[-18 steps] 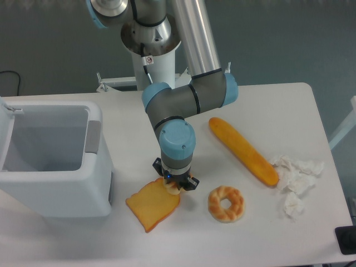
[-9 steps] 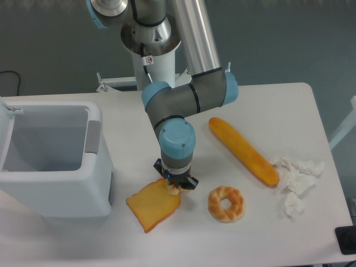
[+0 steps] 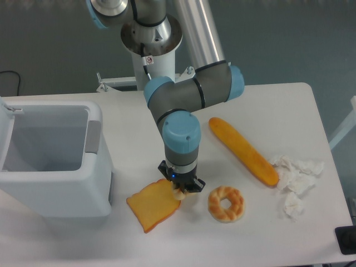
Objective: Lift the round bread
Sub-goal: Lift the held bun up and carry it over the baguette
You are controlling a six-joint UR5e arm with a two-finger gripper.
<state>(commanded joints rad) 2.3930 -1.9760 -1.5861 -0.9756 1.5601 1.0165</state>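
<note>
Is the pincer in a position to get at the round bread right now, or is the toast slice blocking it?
Probably yes. The pincer sits right over the round bread, mostly hidden beneath it. The toast slice lies beside it and does not seem to block.

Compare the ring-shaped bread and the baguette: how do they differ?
Shape: the ring-shaped bread is round with a hole through its middle; the baguette is a long solid stick.
Colour: the ring is pale with golden-brown patches; the baguette is even orange-yellow.
Size: the baguette is clearly the longer.
Place: the ring lies just beside the gripper; the baguette lies diagonally further back, ending near the crumpled paper.
Both lie flat on the table, untouched.
</note>
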